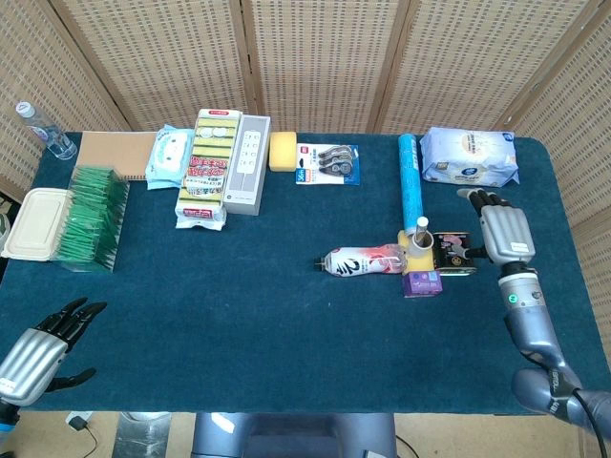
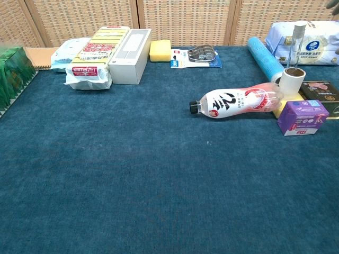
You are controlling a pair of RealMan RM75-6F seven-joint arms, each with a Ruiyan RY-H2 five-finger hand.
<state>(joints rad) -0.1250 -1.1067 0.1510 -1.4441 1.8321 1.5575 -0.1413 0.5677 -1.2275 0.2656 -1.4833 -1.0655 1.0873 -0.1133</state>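
Observation:
My right hand (image 1: 504,232) hovers open at the right side of the table, fingers apart, holding nothing, just right of a dark box (image 1: 456,250). A slim clear bottle (image 1: 421,229) with a white cap stands upright in a white roll (image 2: 292,80) on a yellow block. In front of the roll lie a pink bottle (image 1: 365,260) on its side and a purple box (image 1: 421,282). Over the near left table edge my left hand (image 1: 33,348) is open, fingers spread, touching nothing. The chest view shows the slim clear bottle (image 2: 297,39) and the pink bottle (image 2: 238,100) but neither hand clearly.
A blue roll (image 1: 410,181) and a wipes pack (image 1: 470,156) lie behind the cluster. At the back are a tape pack (image 1: 327,162), a yellow sponge (image 1: 282,151), a white box (image 1: 247,162) and a sponge pack (image 1: 208,167). Green packets (image 1: 91,215) and a beige container (image 1: 36,221) sit far left.

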